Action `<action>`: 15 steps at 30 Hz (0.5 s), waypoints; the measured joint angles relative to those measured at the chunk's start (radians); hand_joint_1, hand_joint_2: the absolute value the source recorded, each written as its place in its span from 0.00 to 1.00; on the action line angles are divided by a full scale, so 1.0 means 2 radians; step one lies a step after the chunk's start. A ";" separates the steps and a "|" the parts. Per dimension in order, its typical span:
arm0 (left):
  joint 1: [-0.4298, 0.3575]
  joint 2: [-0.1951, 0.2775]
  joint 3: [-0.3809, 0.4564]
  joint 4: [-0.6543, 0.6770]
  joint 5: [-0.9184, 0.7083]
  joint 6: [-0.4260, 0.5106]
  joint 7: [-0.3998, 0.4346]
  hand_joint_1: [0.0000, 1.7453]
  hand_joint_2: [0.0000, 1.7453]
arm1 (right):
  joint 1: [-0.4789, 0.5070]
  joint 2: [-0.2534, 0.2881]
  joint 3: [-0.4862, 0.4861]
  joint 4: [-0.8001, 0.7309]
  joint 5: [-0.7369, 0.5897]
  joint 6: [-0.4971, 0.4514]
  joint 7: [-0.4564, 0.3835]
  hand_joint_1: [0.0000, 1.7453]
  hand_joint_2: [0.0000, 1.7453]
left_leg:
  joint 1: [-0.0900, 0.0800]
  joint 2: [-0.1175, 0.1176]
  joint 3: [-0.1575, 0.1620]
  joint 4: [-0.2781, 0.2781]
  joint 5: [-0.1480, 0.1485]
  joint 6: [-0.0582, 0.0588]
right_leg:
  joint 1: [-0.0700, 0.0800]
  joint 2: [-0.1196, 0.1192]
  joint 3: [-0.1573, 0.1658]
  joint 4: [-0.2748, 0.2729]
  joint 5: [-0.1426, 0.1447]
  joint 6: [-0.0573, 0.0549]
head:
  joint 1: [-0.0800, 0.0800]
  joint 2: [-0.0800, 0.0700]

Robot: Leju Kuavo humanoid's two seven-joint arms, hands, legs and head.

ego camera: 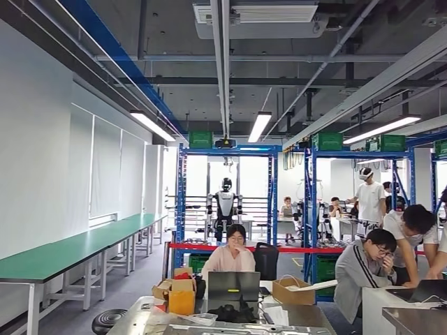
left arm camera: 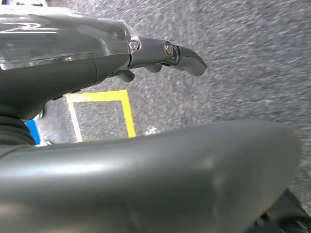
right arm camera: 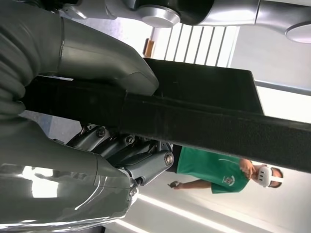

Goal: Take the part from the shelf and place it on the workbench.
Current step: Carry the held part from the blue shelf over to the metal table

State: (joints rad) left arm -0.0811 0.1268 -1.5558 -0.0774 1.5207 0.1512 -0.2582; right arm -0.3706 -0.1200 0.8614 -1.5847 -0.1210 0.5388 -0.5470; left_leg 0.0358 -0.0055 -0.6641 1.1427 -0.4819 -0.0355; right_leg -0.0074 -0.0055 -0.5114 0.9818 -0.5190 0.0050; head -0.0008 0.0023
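The right hand [right arm camera: 110, 145] is wrapped around a flat black part [right arm camera: 205, 104]. Its thick grey thumb [right arm camera: 106, 60] lies on one side of the part and its dark fingers [right arm camera: 146, 160] curl in on the other side, so the part is squeezed between them. The part sticks out far past the fingers, and its long dark edge runs right across the right wrist view. Beyond it stands a person in a green shirt [right arm camera: 216, 174] with a white headset on. The left hand [left arm camera: 161, 58] holds nothing. Its fingers [left arm camera: 187, 58] reach out almost straight over a grey floor [left arm camera: 238, 58], and a yellow line [left arm camera: 126, 111] is taped on the floor below them. A big grey rounded cover takes up the near part of that view. In the head view the room is long and bright. A row of green tables [ego camera: 79, 244] runs along the white wall on the left. Blue shelves [ego camera: 226, 202] stand far away in the middle, and another robot [ego camera: 225, 206] stands between their posts. A red band [ego camera: 295, 249] stretches across in front of the shelves. A person sits behind a laptop [ego camera: 233, 285] at a near table [ego camera: 295, 317] with cardboard boxes [ego camera: 177, 293] on it. More people lean over a desk on the right [ego camera: 390, 265].
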 joint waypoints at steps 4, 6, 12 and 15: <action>-0.001 -0.002 0.000 0.000 0.000 0.000 0.000 0.00 1.00 | 0.000 0.000 0.000 0.000 0.000 0.000 0.000 1.00 1.00 | -0.002 0.003 0.024 -0.047 0.003 0.013 | 0.000 0.000 0.008 0.006 -0.014 0.013 | 0.000 0.000; -0.001 -0.002 -0.001 0.000 0.000 0.000 -0.001 0.00 1.00 | 0.000 0.000 -0.001 0.000 0.000 0.000 0.000 1.00 1.00 | -0.004 0.002 0.028 -0.047 -0.001 0.022 | -0.002 0.000 0.008 0.013 -0.017 0.016 | 0.000 0.000; -0.001 -0.002 -0.001 0.000 0.000 0.001 -0.001 0.00 1.00 | 0.002 -0.001 -0.004 0.000 -0.001 0.000 0.000 1.00 1.00 | -0.010 -0.002 0.048 -0.048 -0.018 0.035 | 0.000 0.001 -0.096 0.167 -0.057 0.017 | -0.001 0.000; 0.000 -0.003 -0.001 0.000 0.000 0.001 -0.001 0.00 1.00 | 0.003 -0.001 -0.005 0.000 -0.001 0.000 0.000 1.00 1.00 | -0.014 -0.004 0.063 -0.049 -0.028 0.036 | 0.010 0.001 -0.086 0.094 0.007 0.000 | -0.001 0.000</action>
State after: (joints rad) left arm -0.0820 0.1207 -1.5581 -0.0783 1.5201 0.1534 -0.2598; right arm -0.3639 -0.1223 0.8522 -1.5852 -0.1226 0.5390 -0.5478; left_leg 0.0086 -0.0141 -0.5388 1.0447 -0.5382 0.0365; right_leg 0.0135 -0.0030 -0.6840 1.1694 -0.5052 0.0052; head -0.0019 0.0023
